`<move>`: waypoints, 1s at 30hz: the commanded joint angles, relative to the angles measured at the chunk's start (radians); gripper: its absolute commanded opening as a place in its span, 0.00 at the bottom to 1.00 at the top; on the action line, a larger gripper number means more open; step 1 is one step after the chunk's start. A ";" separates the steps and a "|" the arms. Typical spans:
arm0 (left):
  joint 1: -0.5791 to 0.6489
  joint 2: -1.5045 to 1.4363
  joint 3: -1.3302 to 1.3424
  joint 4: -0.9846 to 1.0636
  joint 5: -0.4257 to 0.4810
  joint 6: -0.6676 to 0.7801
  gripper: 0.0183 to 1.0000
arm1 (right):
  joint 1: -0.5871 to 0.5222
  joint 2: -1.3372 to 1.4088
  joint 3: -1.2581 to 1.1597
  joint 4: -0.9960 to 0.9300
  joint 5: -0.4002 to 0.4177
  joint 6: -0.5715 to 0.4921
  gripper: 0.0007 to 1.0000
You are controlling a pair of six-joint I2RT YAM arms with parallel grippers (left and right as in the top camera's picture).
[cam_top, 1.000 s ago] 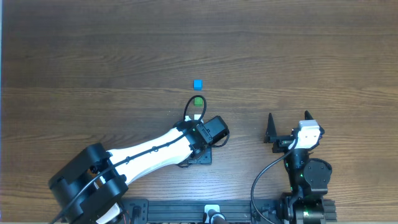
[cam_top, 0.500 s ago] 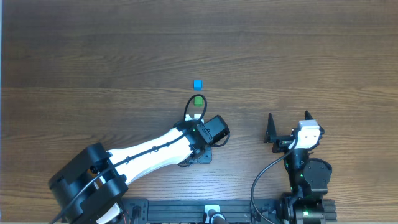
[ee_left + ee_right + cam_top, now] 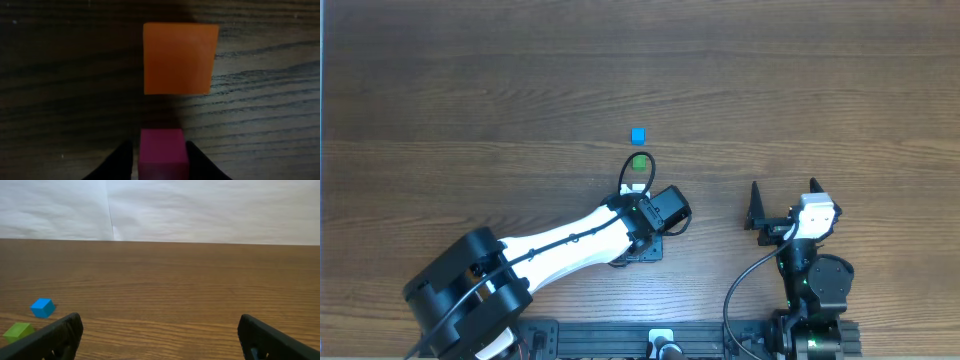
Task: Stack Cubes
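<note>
Weight prob. slight, faces hard & smooth, so pinch flat opposite sides: left gripper (image 3: pixel 160 161) is closed on magenta cube (image 3: pixel 161 145) near orange cube (image 3: pixel 180 59) on table (image 3: pixel 470 80), green cube (image 3: pixel 639 162) & blue cube (image 3: pixel 638 136) lie close together mid-table, right gripper (image 3: pixel 784 186) sits at right w/ jaws wide apart, holding nothing.

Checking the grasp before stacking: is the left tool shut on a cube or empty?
Shut on the magenta cube: fingers of the left tool touch both its sides.
</note>
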 commanded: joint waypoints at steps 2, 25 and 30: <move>-0.004 0.011 -0.009 0.003 -0.018 0.006 0.27 | 0.004 -0.009 -0.005 -0.003 -0.008 -0.001 0.99; 0.055 0.009 0.288 -0.261 -0.064 0.060 0.02 | 0.004 -0.009 -0.005 -0.003 -0.008 -0.001 0.99; 0.120 0.010 0.373 -0.306 -0.068 0.091 0.02 | 0.004 -0.009 -0.005 -0.003 -0.008 -0.001 0.99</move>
